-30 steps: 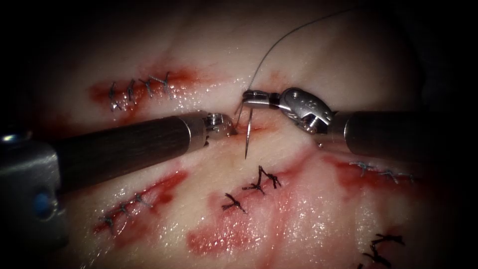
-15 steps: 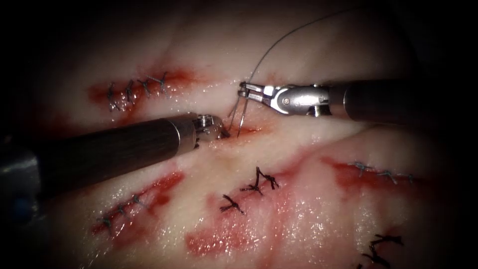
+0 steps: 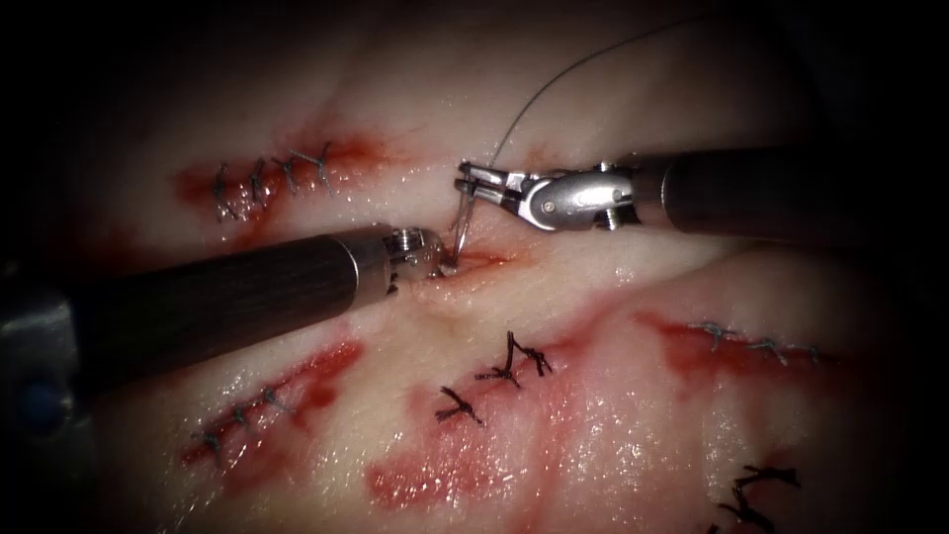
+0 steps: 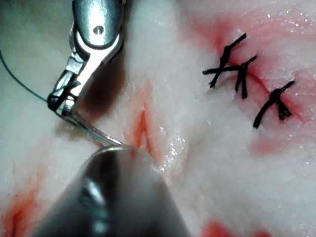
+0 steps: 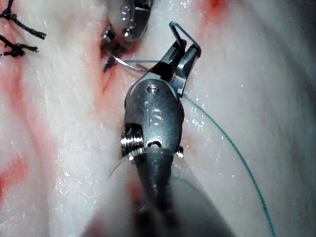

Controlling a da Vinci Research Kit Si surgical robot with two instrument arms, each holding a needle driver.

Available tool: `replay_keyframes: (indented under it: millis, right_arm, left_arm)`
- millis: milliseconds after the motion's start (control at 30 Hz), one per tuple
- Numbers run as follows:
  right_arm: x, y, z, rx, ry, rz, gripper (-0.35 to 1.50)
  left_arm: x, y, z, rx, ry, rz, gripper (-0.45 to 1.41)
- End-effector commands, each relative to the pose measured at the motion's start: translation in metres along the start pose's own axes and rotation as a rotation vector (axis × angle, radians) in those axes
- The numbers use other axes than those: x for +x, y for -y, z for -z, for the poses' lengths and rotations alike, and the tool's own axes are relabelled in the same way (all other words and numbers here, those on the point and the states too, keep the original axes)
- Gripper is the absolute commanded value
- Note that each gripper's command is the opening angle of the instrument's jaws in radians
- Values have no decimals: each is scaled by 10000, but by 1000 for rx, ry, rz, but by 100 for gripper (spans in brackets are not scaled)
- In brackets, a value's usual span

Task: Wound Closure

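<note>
The small open cut (image 3: 486,261) lies mid-tissue, also seen in the left wrist view as the cut (image 4: 142,127). My right tool (image 3: 471,184) comes in from the right, shut on the curved needle (image 3: 459,225) near its tail, where the thread (image 3: 554,81) joins. The needle hangs down to the cut's left end, and its tip meets the tissue beside my left tool (image 3: 440,260). I cannot tell whether the tip has entered. The left tool's tip presses the tissue at the cut's left edge. The needle (image 4: 94,129) and the right tool (image 4: 66,96) show close up. Thread (image 5: 237,153) trails off the right tool (image 5: 180,47).
Finished dark stitches (image 3: 512,364) sit just below the cut, with more at the lower right (image 3: 756,492). Grey stitched cuts lie at upper left (image 3: 282,170), lower left (image 3: 247,407) and right (image 3: 751,341). Red fluid (image 3: 435,475) stains the tissue.
The right tool moved up and to the left and turned its wrist. The needle's tip swung from below the cut to the cut's left end, beside the left tool.
</note>
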Motion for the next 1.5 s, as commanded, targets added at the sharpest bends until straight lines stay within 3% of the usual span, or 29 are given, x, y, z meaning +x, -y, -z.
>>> replay_keyframes:
  millis: [33, 367, 633, 867, 1000, 1100, 1500]
  right_arm:
    - [-5, 4, -11, 5, 3, 11, -35]
    - [-15, 24, -15, 39, 62, 49, -35]
    - [-12, 30, -16, 69, 55, 55, -35]
    - [-10, 38, -23, 116, 43, 9, -35]
    - [-14, 45, -25, 145, 48, -1, -35]
    - [-16, 48, -27, 151, 49, -15, -35]
    - [-22, 37, -22, 138, 73, -175, -35]
  left_arm:
    - [4, 7, -3, 1, -1, -3, 66]
    - [0, 7, -1, 0, -11, -1, 62]
    - [-2, 7, 2, -3, -12, 2, 61]
    - [-3, 6, 8, -10, -15, 0, 64]
    - [-5, 6, 13, -5, -26, -1, 52]
    - [-7, 4, 17, -10, -27, -3, 54]
    - [-5, 2, 28, 23, -43, 6, 44]
